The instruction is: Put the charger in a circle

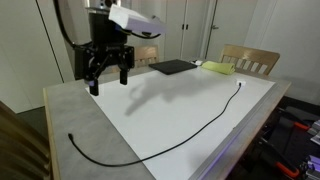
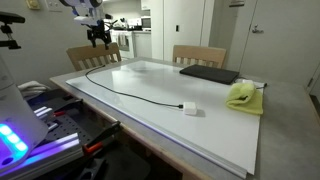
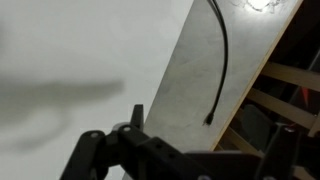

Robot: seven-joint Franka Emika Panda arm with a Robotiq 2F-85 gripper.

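The gripper hangs open and empty, so it should drop squarely over the charger's nearer end, pinch lightly, then sweep round.

The charger is lying on the grey border of the table, curving down from the top and ending in a small plug near the table's edge. A white sheet is covering the left. The gripper is filling the bottom, its fingers spread wide. Wooden chair slats are showing beyond the edge.
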